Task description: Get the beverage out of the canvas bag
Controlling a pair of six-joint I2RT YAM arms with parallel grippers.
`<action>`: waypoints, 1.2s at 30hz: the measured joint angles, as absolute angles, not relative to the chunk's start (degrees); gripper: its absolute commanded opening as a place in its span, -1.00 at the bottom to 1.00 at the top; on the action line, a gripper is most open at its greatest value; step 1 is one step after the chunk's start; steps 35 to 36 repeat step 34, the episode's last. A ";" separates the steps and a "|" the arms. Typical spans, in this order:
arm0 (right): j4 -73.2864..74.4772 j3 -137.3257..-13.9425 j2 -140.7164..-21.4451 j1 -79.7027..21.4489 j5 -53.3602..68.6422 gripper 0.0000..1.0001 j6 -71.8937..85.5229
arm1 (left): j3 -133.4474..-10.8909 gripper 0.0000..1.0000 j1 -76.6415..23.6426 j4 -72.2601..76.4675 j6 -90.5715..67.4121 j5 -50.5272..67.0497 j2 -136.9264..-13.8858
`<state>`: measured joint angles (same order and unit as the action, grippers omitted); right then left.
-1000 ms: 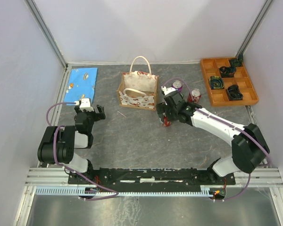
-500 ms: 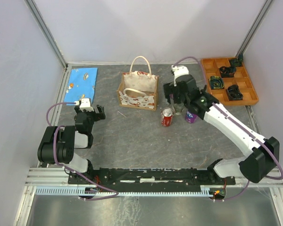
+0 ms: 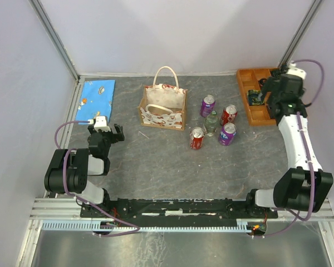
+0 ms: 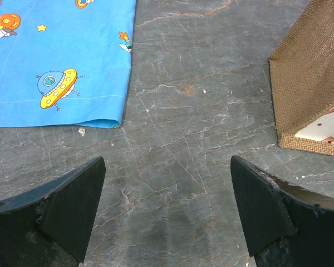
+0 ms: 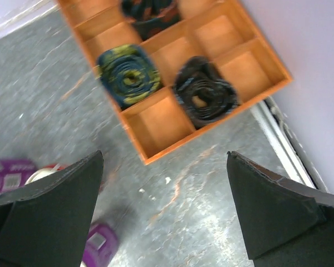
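Observation:
The canvas bag stands upright at the back middle, cream handles up; its pale inside is visible. Its burlap corner shows in the left wrist view. Right of the bag stand several drinks: a purple can, a red can, a clear bottle, another red can and another purple can. My right gripper is open and empty, raised by the orange tray; in its wrist view purple cans lie low left. My left gripper is open and empty over bare table, left of the bag.
The orange compartment tray with dark rolled items sits at the back right, also in the right wrist view. A blue patterned cloth lies at the back left, also in the left wrist view. Walls enclose the table.
My right arm has swung from the cans by the bag up and right to the orange tray, leaving the drinks standing. The left arm has not moved.

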<state>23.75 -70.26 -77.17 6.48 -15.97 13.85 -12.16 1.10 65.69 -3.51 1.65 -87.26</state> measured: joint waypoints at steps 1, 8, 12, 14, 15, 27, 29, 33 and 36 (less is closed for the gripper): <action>23.62 -70.26 -77.25 8.64 -15.25 0.98 14.37 | -12.16 0.98 1.10 65.67 -3.51 1.65 -87.26; 21.69 -63.86 -77.89 21.50 -12.08 0.98 18.44 | -12.16 0.99 1.10 65.67 -3.51 1.65 -87.26; 21.82 -60.69 -77.89 21.87 -10.85 0.98 19.31 | -12.16 0.99 1.10 65.67 -3.51 1.65 -87.26; 21.56 -60.66 -77.84 21.76 -10.57 0.99 19.59 | -12.16 0.99 1.10 65.67 -3.51 1.65 -87.26; 21.43 -60.66 -77.84 21.74 -10.59 0.99 19.75 | -12.16 0.99 1.10 65.67 -3.51 1.65 -87.26; 20.97 -60.66 -75.42 21.52 -15.03 0.99 20.78 | -12.16 0.98 1.10 65.67 -3.51 1.65 -87.26; 20.51 -60.64 -75.16 21.23 -15.70 0.99 20.80 | -12.16 0.99 1.10 65.67 -3.51 1.63 -87.26; 20.14 -60.58 -75.13 20.75 -16.71 0.99 20.80 | -12.16 0.99 1.10 65.67 -3.51 1.65 -87.26; 20.14 -60.58 -75.13 20.69 -16.82 0.99 20.80 | -12.16 0.99 1.10 65.67 -3.51 1.65 -87.26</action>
